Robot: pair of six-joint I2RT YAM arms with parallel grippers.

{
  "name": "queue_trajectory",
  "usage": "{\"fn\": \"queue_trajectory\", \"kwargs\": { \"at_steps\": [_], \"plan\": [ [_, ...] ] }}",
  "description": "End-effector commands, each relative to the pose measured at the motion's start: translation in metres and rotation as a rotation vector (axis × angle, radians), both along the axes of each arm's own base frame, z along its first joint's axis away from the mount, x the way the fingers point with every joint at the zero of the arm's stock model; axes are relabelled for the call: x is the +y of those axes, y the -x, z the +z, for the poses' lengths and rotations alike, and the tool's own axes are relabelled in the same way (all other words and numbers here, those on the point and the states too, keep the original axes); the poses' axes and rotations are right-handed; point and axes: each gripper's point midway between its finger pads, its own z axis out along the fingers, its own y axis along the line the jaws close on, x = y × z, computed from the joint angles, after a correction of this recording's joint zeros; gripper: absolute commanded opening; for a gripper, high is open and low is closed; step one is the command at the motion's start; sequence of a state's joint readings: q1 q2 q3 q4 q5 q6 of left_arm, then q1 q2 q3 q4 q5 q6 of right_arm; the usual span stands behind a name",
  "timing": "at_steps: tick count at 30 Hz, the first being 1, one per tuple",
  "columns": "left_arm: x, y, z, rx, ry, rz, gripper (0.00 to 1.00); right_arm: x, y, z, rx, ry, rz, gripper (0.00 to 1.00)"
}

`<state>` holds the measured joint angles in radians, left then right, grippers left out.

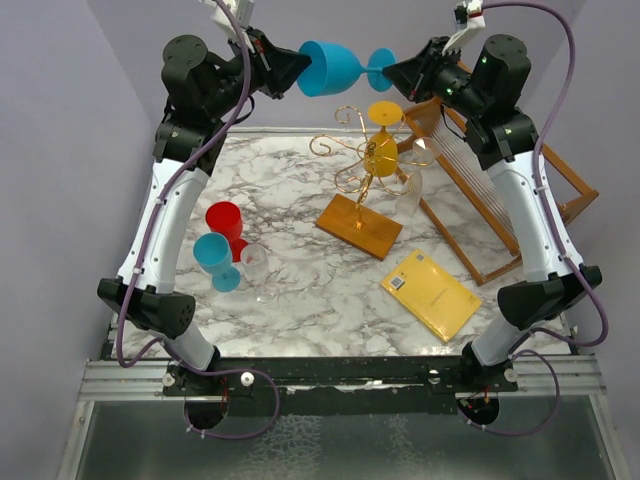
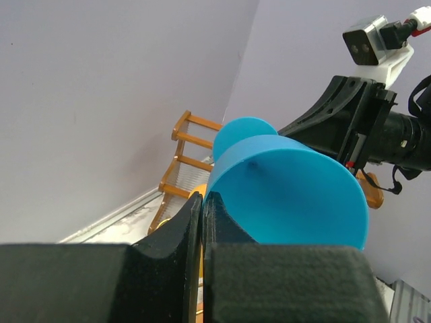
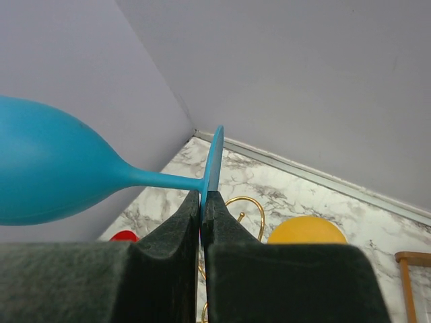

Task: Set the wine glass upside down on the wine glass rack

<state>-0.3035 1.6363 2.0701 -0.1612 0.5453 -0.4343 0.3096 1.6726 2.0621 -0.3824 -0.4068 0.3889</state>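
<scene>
- I hold the blue wine glass (image 1: 330, 68) in the air between my two hands, high above the far edge of the marble table (image 1: 300, 290). Its long axis lies level, running left to right.
- My left gripper (image 1: 305, 68) is pinched on the rim of the bowl, the wall of the cup caught between its fingers.
- My right gripper (image 1: 390, 71) is clamped on the edge of the round foot, the stem pointing away from it toward my left hand.
- The wine glass rack (image 1: 362, 170) stands below and nearer to me than the glass, closer to my right arm; a yellow glass (image 1: 383, 150) already hangs among its gold curls.
- My judgement: the foot must end up on top, so my right hand, holding the foot and nearer the rack, is the one to carry it; my left should let go of the rim first.
- The bowl then has to swing down under the foot before the stem can slide into a free curl.
</scene>
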Motion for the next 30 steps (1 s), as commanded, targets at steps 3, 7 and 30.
{"fn": "queue_trajectory", "kwargs": {
  "at_steps": [3,7,30],
  "plan": [
    [0.004,0.03,0.019,-0.092,-0.022,-0.024,0.14,-0.021,-0.008,0.01,-0.065,0.03,-0.096,0.01],
    [0.011,0.03,0.011,-0.086,-0.055,0.018,0.29,-0.045,-0.011,0.014,-0.087,0.046,-0.152,0.01],
    [0.081,0.044,-0.031,-0.114,-0.343,0.351,0.92,-0.077,0.086,0.033,-0.534,0.639,-0.007,0.01]
  ]
}}
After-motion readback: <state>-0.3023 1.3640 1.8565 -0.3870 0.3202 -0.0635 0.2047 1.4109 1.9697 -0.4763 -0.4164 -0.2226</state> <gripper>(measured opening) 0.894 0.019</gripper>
